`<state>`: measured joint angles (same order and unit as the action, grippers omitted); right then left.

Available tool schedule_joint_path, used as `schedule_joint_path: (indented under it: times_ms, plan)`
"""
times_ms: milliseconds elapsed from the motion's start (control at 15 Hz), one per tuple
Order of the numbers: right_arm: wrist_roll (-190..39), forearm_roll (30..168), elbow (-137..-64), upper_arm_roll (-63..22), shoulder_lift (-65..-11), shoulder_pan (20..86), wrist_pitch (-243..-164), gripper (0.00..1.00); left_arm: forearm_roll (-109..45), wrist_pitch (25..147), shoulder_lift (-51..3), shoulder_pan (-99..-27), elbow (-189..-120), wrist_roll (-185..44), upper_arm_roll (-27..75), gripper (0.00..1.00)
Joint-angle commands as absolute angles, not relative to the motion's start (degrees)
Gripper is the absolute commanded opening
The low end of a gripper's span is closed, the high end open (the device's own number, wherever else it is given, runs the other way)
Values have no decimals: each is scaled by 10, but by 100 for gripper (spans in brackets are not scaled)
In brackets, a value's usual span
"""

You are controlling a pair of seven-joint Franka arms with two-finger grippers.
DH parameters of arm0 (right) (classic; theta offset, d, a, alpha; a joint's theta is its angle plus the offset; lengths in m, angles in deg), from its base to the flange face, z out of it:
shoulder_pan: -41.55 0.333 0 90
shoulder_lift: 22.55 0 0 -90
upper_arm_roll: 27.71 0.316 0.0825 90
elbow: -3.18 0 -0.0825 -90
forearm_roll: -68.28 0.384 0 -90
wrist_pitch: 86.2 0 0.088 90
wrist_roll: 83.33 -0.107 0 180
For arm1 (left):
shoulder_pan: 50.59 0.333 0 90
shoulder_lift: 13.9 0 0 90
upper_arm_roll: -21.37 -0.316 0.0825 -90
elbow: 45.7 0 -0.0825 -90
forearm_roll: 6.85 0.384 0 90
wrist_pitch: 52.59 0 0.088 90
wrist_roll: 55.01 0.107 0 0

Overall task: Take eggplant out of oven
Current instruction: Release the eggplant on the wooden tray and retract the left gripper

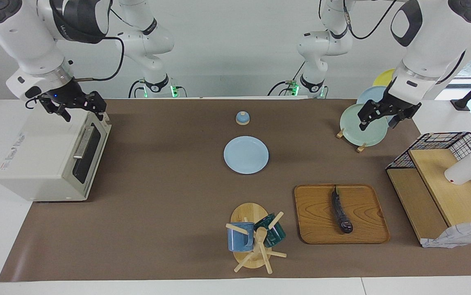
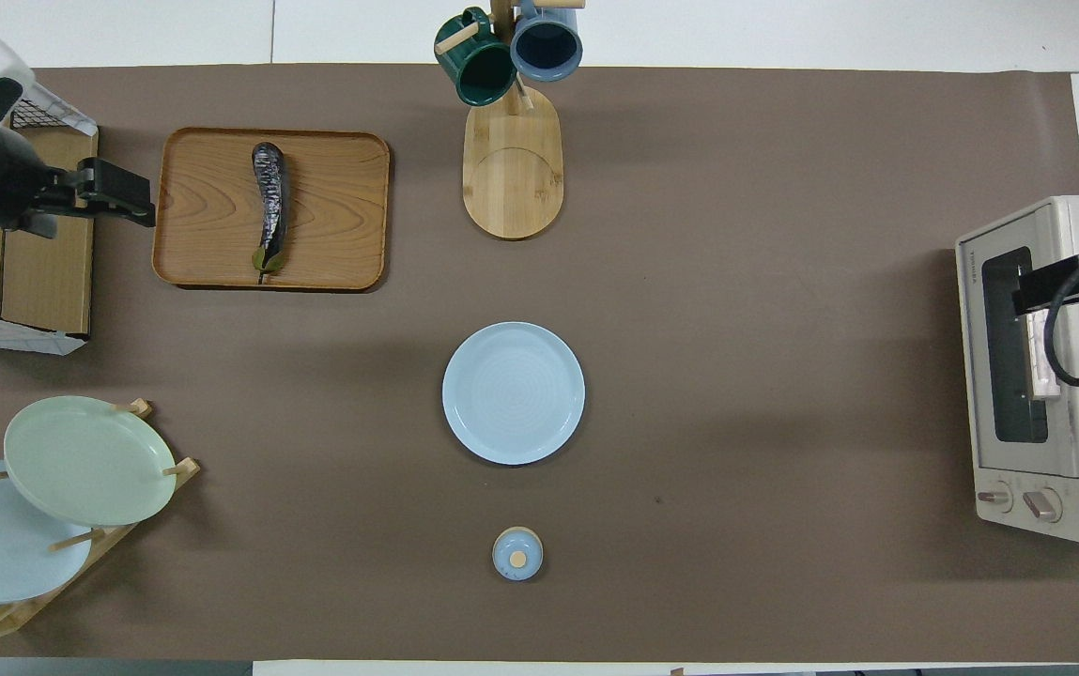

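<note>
Now the eggplant lies crosswise on the wooden tray, toward the left arm's end of the counter, touched by nothing. Up in the air, the left gripper hangs near the tray with its jaws spread and empty. At the right arm's end, the oven sits with its door shut, and the right gripper hovers over its top edge, jaws wide and empty.

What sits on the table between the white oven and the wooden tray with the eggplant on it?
Mostly bare brown mat. Between the oven and the tray holding the eggplant stands only the mug rack, with the blue plate and a small blue object nearer the robots; the overhead view shows this best.
</note>
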<state>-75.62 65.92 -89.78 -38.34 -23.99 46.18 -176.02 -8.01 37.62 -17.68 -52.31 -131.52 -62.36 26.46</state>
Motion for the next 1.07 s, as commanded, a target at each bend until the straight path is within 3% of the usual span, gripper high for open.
schedule_joint_path:
  times_ms: [0,333,600,733,1000]
  plan:
    - [-761,671,-872,-312,-253,388,-1743,100,-77,352,-143,-519,-1356,-630,267,100]
    - [-762,674,-861,-316,-250,395,-1735,100,-77,375,-82,-526,-1468,-631,268,100]
    - [-762,674,-861,-366,-249,446,-1731,100,-79,364,-95,-534,-1446,-634,266,100]
    - [-762,674,-862,-368,-255,444,-1734,100,-83,341,-117,-543,-1403,-634,264,100]
    - [-762,683,-861,-365,-255,436,-1730,100,-94,352,-118,-538,-1398,-635,266,100]
